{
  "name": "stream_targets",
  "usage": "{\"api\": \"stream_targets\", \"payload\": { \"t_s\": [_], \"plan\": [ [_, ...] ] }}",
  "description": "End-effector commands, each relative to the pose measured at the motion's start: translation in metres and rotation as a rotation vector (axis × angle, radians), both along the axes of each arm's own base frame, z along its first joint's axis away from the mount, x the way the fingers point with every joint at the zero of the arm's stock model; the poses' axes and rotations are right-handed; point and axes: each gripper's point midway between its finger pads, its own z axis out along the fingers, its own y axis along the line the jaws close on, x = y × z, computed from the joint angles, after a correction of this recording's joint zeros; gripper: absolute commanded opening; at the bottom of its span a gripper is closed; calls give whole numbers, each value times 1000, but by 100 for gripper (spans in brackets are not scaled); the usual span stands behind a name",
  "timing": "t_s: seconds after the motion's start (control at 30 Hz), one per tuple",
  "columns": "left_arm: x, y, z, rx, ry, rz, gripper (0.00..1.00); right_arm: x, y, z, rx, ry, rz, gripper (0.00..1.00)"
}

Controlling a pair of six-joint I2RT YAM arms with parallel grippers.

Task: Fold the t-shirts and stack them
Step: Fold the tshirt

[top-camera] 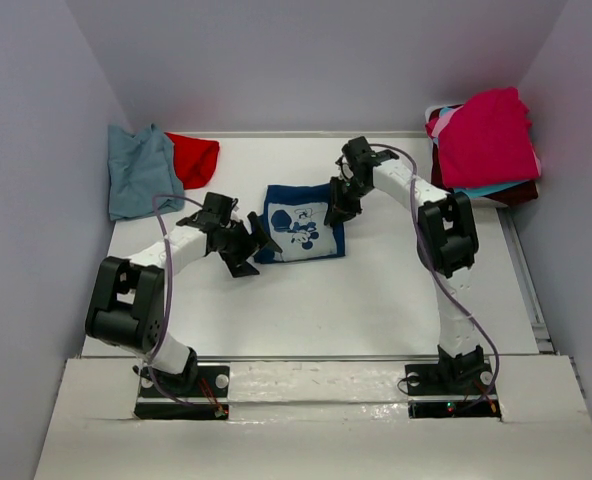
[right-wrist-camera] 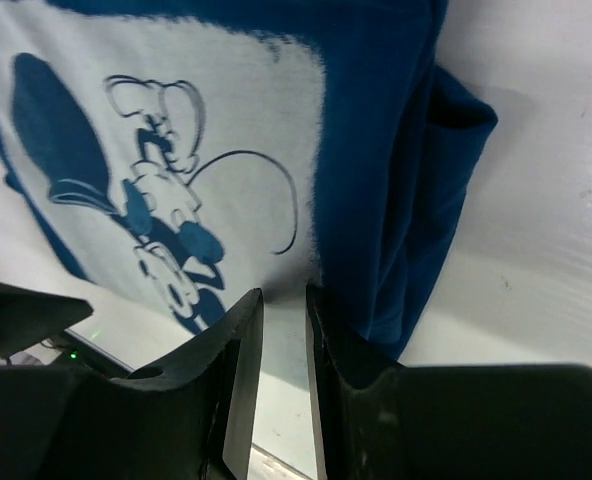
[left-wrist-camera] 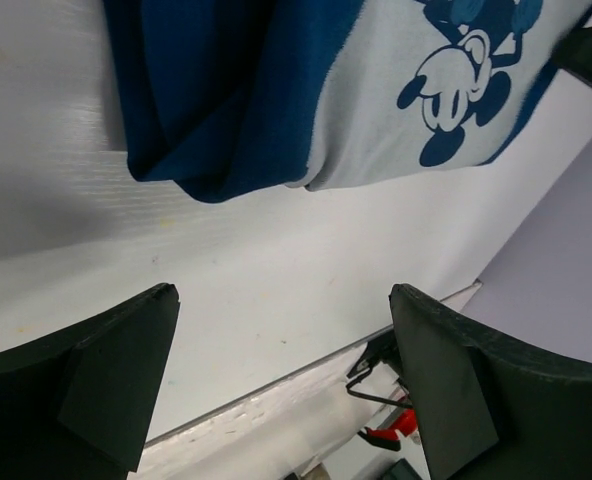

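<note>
Folded navy mouse-print tee (top-camera: 301, 235) flat on white tabletop (top-camera: 376, 300), slightly longer left to right; left pincer (left-wrist-camera: 284, 292) wide apart alongside, right pincer (right-wrist-camera: 281, 292) barely parted, empty.

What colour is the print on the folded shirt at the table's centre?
White with a navy cartoon mouse, on the navy t-shirt; right wrist view shows it best.
</note>
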Motion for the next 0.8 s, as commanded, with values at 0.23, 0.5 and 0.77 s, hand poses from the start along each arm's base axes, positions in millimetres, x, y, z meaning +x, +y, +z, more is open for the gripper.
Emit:
{"api": "stream_targets", "payload": {
  "t_s": [0.23,0.5,0.77],
  "plan": [
    [-8,-21,19,-200,27,59,99,-10,-5,-37,-49,57,54,30],
    [-6,-23,9,-198,65,72,99,-27,-10,-36,-42,81,53,30],
    [10,-25,-6,-165,99,80,99,-39,-11,-27,-17,86,59,30]
  ]
}}
